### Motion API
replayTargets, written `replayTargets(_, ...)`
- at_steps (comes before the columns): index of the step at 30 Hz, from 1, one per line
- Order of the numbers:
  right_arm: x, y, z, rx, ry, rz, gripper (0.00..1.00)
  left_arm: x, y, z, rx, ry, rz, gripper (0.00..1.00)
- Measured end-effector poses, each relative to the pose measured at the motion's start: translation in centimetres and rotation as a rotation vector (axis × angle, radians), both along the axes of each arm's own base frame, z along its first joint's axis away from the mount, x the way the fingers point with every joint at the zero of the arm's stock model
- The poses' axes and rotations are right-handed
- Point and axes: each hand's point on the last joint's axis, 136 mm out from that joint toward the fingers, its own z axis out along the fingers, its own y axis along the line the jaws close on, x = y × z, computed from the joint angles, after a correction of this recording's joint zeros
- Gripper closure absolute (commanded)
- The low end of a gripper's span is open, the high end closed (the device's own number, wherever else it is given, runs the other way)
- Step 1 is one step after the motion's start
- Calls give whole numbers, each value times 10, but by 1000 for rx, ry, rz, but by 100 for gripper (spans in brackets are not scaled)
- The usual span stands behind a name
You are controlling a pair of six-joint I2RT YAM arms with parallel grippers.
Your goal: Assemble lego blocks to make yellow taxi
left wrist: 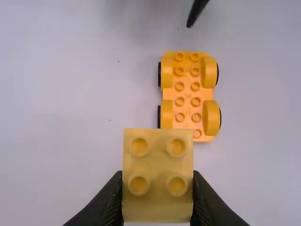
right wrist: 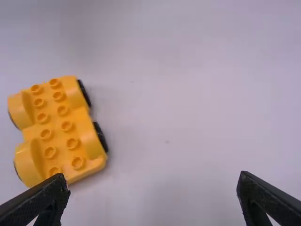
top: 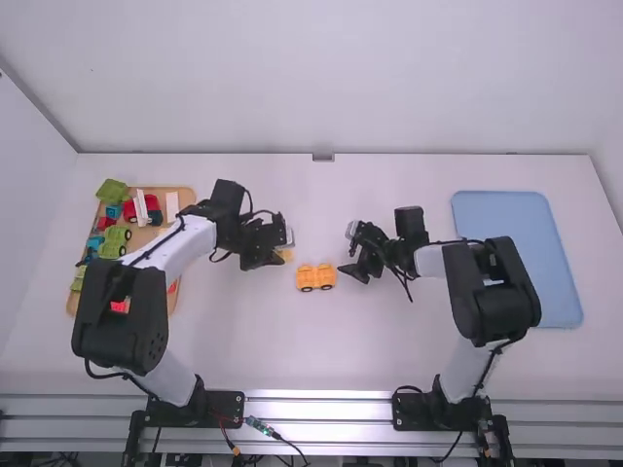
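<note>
The orange-yellow wheeled base [left wrist: 188,94] stood upright on the table [top: 321,350], between the two grippers and touching neither. Nothing braced it, so a push from the side could well have sent it rolling, and pressing down off-centre might have tipped it. The yellow block [left wrist: 158,162] was pinched between the fingers of the left gripper [left wrist: 158,188], studs facing the wrist camera; were it slightly askew in that grip, it would likely land across the base's studs without seating. The right gripper [right wrist: 151,176] was spread and empty beside the base; closing in carelessly, it could have knocked the base or met the other gripper. The block's underside was out of sight, so its fit could not be judged, and it covered one corner of the base in the left wrist view. At that view's top edge a dark tip [left wrist: 197,12], cut off, was probably a right finger. Farther out, the left arm [top: 180,248] hid some loose blocks [top: 115,241] in the brown tray [top: 144,237].
</note>
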Motion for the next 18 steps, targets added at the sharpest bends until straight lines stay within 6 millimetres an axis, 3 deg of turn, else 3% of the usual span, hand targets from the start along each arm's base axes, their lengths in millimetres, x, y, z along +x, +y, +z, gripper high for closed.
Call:
replayTargets(9,-15,2,-7,-21,-16,87,1,-2,-2,-4,-23,17,20,98)
replayTargets(18,-21,29,-11,-81,-89,148,1,15,2,-10,-17,-21,116,98)
